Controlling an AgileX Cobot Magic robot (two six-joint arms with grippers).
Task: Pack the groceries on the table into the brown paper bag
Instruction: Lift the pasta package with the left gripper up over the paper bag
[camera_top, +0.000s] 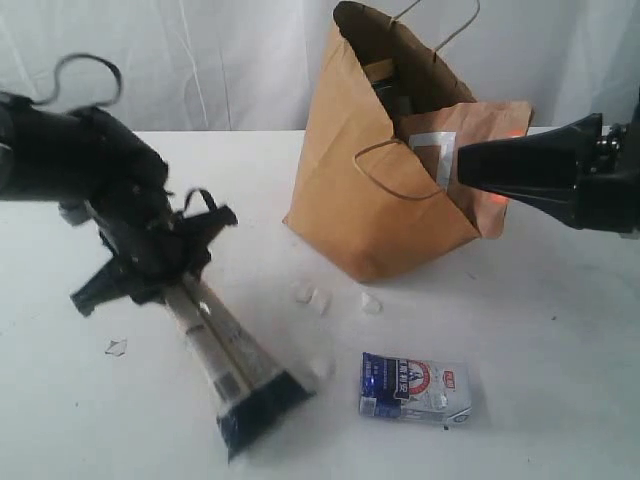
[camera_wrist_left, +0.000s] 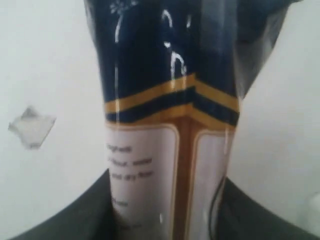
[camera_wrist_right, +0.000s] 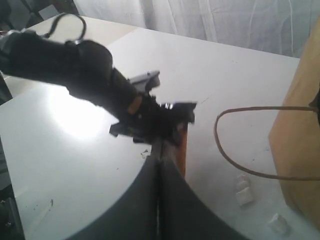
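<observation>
The white worktop (camera_top: 520, 330) fills the scene. Far and right of centre stands the brown bag (camera_top: 370, 210), the biggest thing on it. It leans, with its mouth open upward and toward the right. Dark things show inside the mouth, too shadowed to name. One cord handle (camera_top: 395, 165) hangs over its near wall.

The left gripper (camera_top: 172, 283) reaches down from the left onto the far end of the noodle pack (camera_top: 235, 365). The left wrist view shows the pack running between the two dark fingers (camera_wrist_left: 70, 220), which stand close against both of its sides. The jaws are part-way closed around it, and they clamp it. The pack is held tilted over the worktop, left of centre. It slants from the gripper toward the near right, with its dark-blue end nearest.

The right gripper (camera_top: 462, 165) comes in from the right edge. Its fingers are pressed together with nothing between them. The tip is at the rim of the bag's mouth, and I cannot tell whether it touches the paper.

The blue-white carton (camera_top: 415, 390) lies flat on the near worktop, right of the pack and well apart from it, in front of the bag.

A few white crumbs (camera_top: 312, 297) are scattered between the bag and the pack. A small clear scrap (camera_top: 116, 347) lies near the left, just beside the pack.
</observation>
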